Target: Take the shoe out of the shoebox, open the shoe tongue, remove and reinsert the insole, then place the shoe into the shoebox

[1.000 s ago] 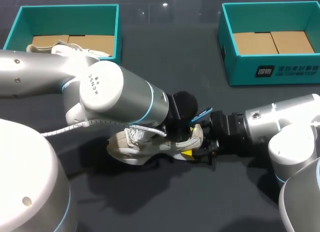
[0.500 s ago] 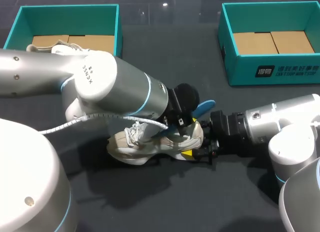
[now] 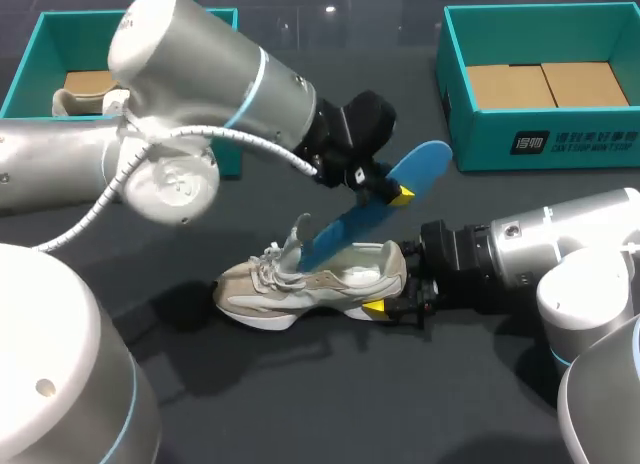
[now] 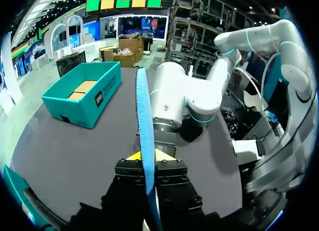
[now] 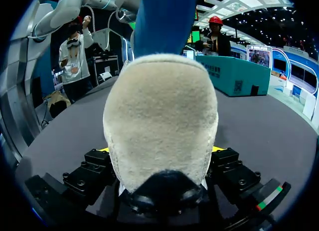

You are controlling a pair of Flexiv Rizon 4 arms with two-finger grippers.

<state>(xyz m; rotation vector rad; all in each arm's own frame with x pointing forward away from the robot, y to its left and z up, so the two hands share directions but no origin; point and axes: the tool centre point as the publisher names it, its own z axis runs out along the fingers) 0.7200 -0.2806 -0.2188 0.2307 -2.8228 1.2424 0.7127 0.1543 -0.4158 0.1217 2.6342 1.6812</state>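
Observation:
A beige shoe [image 3: 300, 284] lies on its sole on the dark table. My right gripper [image 3: 392, 302] is shut on its heel from the right. In the right wrist view the heel [image 5: 162, 131] fills the space between the fingers of the right gripper [image 5: 161, 150]. My left gripper [image 3: 393, 192] hangs above the shoe, shut on a blue insole [image 3: 355, 216]. The insole slants down, and its lower end reaches the shoe's opening. In the left wrist view the insole [image 4: 143, 116] stands edge-on between the yellow tips of the left gripper [image 4: 148, 155].
A teal shoebox [image 3: 530, 139] stands at the back right, also seen as the teal shoebox [image 4: 82, 99] beyond the insole. A second teal shoebox [image 3: 45, 44] at the back left holds another shoe [image 3: 75, 102]. My left arm [image 3: 190, 64] crosses in front of it.
My left gripper has closed on the insole and risen up and back, drawing it out of the shoe. The shoe and my right arm have stayed in place.

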